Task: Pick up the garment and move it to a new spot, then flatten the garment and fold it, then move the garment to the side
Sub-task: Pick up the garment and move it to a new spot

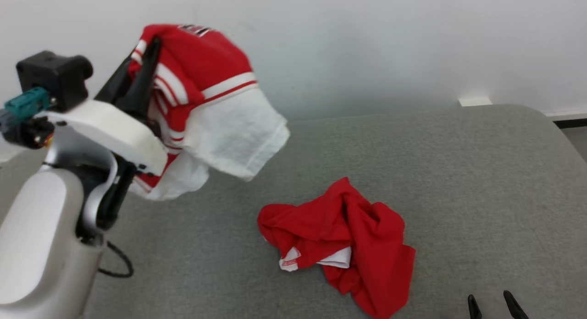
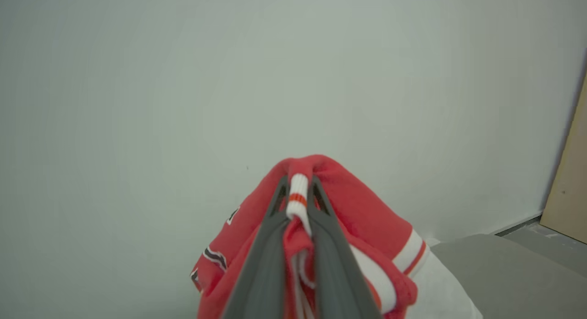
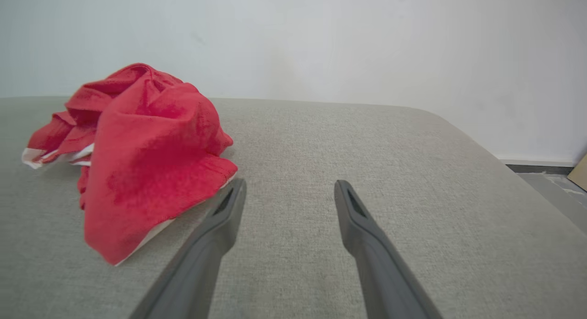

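My left gripper (image 1: pixel 151 46) is raised high at the left, shut on a red garment (image 1: pixel 206 94) with white stripes and a white panel; the cloth hangs bunched off the fingers, well above the grey surface. In the left wrist view the gripper (image 2: pixel 299 190) pinches a white-and-orange striped fold of that garment (image 2: pixel 362 218) between its fingertips. A second, plain red garment (image 1: pixel 348 245) lies crumpled on the surface near the middle. My right gripper (image 1: pixel 490 304) rests low at the front right, open and holding nothing; in the right wrist view the gripper (image 3: pixel 290 188) sits just right of that crumpled garment (image 3: pixel 142 158).
The grey padded surface (image 1: pixel 458 181) spreads wide, with a rounded far right corner and bare room to the right and behind the crumpled cloth. A pale wall (image 1: pixel 367 44) stands close behind it. A black cable (image 1: pixel 121 264) loops beside my left arm.
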